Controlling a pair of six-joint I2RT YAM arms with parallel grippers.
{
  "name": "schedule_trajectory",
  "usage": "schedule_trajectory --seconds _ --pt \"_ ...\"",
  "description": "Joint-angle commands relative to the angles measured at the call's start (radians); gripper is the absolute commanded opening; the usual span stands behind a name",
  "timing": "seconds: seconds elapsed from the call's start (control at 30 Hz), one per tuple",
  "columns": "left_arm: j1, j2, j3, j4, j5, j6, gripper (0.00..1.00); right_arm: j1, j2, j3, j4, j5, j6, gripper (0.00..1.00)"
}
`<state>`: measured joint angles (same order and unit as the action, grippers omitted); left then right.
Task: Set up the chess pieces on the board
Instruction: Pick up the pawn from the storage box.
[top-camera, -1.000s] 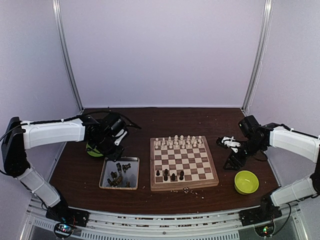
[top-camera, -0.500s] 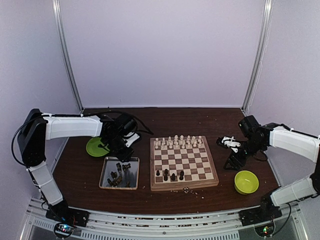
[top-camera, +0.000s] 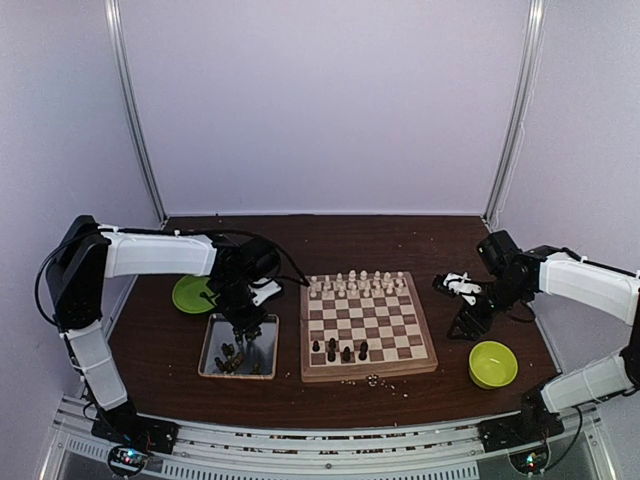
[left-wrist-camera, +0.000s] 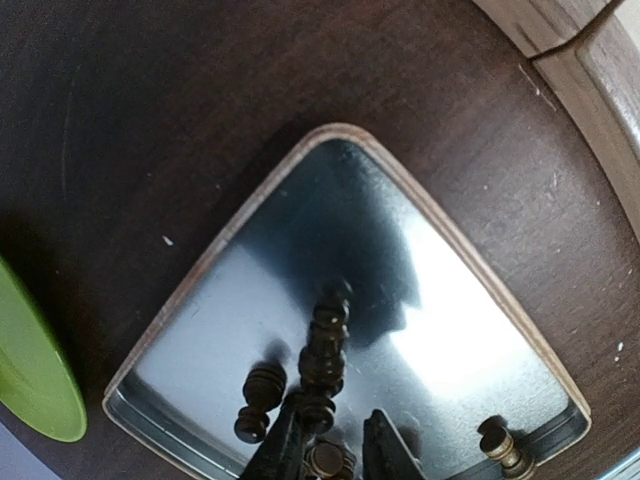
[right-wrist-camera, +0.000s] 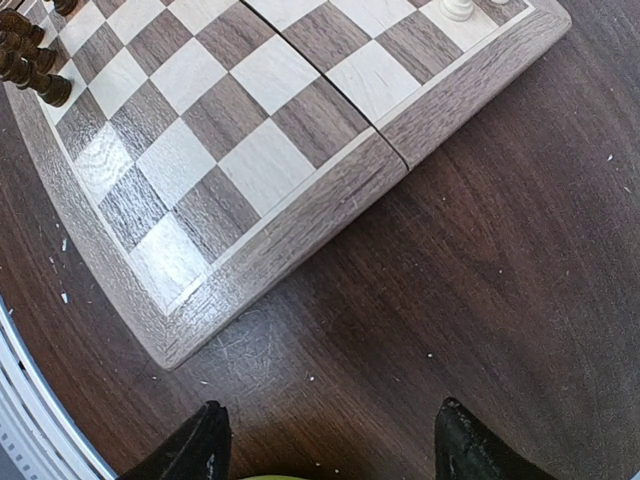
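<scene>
Picking one dark chessman from the tray: the left end effector straddles it, fingers narrowly apart (contact cannot be told); centre it, then lift straight. Small dark turned chess pieces lie jumbled there, beside the board. The right end effector gapes empty.

**Operator:** State the lighting condition in the overhead view.

**Technician:** Bright, even, diffuse light from above. Shadows beneath the arms on the surface are soft. Resolution is low, so the chess pieces are barely resolved.

**Operator:** And the wrist views?

**Technician:** Left wrist: the metal tray floor shows a white glare patch on its right and a dark reflection at centre. Right wrist: the board is in sharp focus, with sheen on its near-corner squares. The right gripper fingers are dark, blurred silhouettes at the frame edge.
</scene>
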<state>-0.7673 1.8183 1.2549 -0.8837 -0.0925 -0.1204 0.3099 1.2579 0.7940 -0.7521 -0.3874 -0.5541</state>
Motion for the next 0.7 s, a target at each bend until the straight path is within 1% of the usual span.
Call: schedule_trajectory --seconds 0.0,0.1,0.37,0.47,0.67 --pt "-0.016 0.029 0.031 -0.022 -0.009 0.006 0.22 0.005 -0.009 0.021 -0.007 0.009 -0.007 0.7" --pt "-0.02 0.041 0.043 -0.032 -0.04 -0.008 0.23 0.006 -0.008 0.023 -0.009 0.007 -0.007 0.7" --pt "-0.029 0.062 0.055 -0.049 -0.063 -0.011 0.21 0.006 -0.012 0.023 -0.009 0.007 -0.007 0.7" --pt "-0.03 0.065 0.056 -0.048 -0.083 -0.022 0.23 0.006 -0.013 0.022 -0.009 0.007 -0.007 0.7" --pt "-0.033 0.079 0.067 -0.047 -0.087 -0.028 0.25 0.005 -0.014 0.021 -0.009 0.005 -0.007 0.7"
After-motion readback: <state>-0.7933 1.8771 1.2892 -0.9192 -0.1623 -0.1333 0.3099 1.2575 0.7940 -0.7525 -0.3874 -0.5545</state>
